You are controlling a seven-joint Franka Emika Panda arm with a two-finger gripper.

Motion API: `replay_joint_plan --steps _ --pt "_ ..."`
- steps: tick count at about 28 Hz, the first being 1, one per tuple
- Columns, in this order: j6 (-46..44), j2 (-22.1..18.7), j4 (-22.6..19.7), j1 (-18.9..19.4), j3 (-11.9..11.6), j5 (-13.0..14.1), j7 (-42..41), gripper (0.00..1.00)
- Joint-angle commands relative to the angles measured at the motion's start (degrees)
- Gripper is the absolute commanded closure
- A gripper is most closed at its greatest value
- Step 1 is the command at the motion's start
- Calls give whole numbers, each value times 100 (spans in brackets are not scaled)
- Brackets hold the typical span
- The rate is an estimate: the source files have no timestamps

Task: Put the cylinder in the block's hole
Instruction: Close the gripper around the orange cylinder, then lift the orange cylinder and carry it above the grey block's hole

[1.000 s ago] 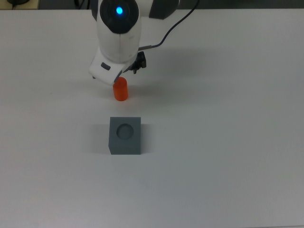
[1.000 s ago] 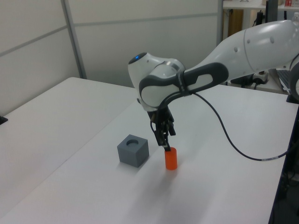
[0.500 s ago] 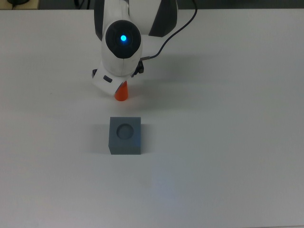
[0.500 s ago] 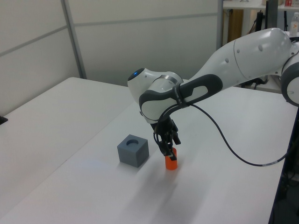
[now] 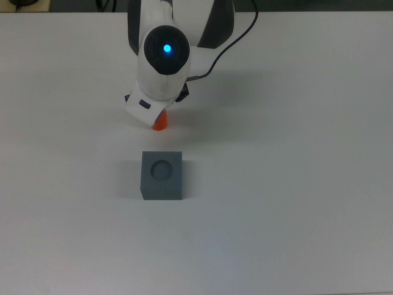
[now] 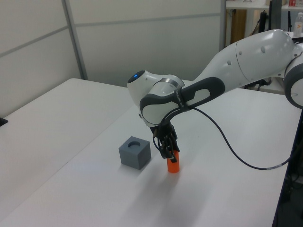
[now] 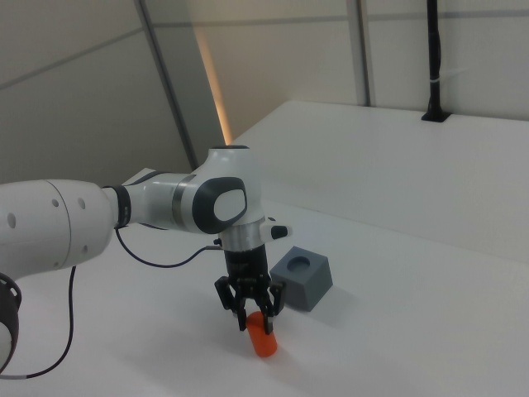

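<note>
Jaws first: you've got them down around the top of the cylinder (image 7: 264, 340), one finger on either side, but whether they're clamped on it or just bracketing it I can't tell from any of the three views. The gripper (image 7: 251, 313) sits low over it, and the cylinder stands upright on the white table (image 5: 295, 203), most of its body showing below the fingertips in the right view. From the top view only a sliver of orange (image 5: 159, 122) peeks out beneath the wrist.

You're in the grasp step, as I read it: nothing lifted, nothing carried.

The block (image 5: 163, 175) sits apart from the cylinder, nearer the bottom edge in the top view, to the left view's left of it (image 6: 135, 152). Its hole (image 5: 163, 169) faces up, unobstructed.

Next move, by my judgement: make sure of a firm squeeze, raise the cylinder straight up so it clears the block's top face, carry it over, and centre it above the hole before lowering. The recess looks about as wide as the cylinder, so keep it vertical.
</note>
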Motion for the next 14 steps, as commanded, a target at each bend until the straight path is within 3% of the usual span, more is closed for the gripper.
replay_joint_plan --steps 1,3,10,14 --pt "108 15 97 54 -9 -155 131 58" --pt "108 15 106 54 -9 -155 122 67" --pt "73 -3 632 -52 -26 -14 157 67" --pt "55 -29 1053 -236 -53 397 157 67"
